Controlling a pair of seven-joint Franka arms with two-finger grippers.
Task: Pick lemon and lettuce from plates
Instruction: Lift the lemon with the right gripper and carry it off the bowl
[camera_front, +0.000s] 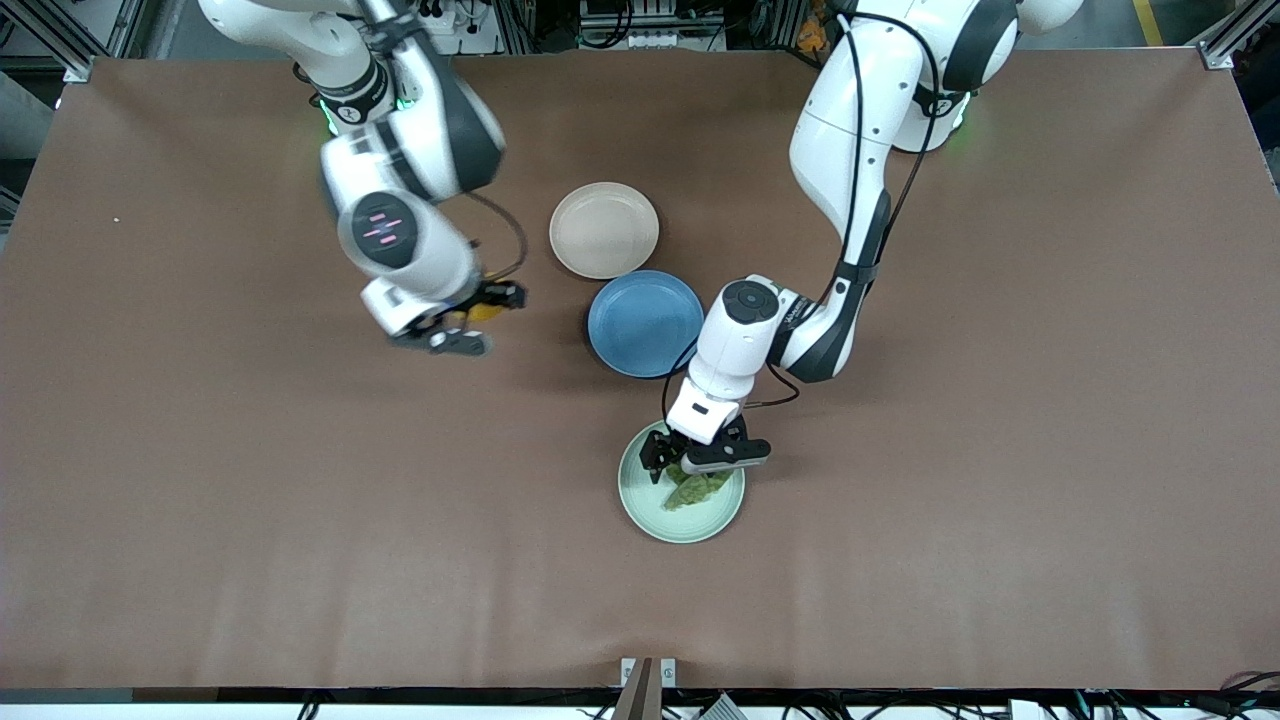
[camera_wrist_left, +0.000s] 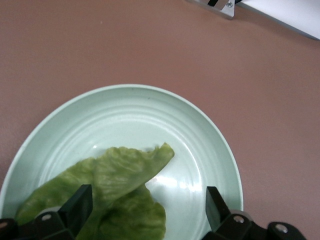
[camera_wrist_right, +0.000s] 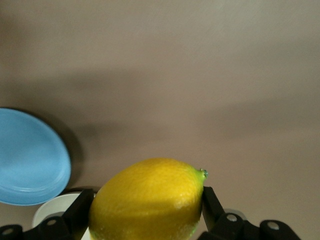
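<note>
I am holding the lemon (camera_wrist_right: 148, 200) in the right gripper (camera_front: 462, 325), its fingers (camera_wrist_right: 212, 202) pinching the fruit at its two ends, with its long axis running across the gap from one finger to the other. That gripper is hanging over bare desk (camera_front: 200, 450) toward the right arm's end, clear of the beige plate (camera_front: 604, 230), which now lies empty. The blue plate (camera_front: 645, 323) is sitting just beside the beige one, nearer the front camera, and is no part of the job. I am keeping the left gripper (camera_front: 706, 458) low over the mint green plate (camera_front: 640, 500), fingers (camera_wrist_left: 80, 205) spread wide and not gripping anything. The lettuce (camera_wrist_left: 115, 192) is lying flat on that plate, off to the left in the wrist view and reaching under the left finger, its long axis roughly in line with the opening. To my eye, the next move is to drop down and close.
</note>
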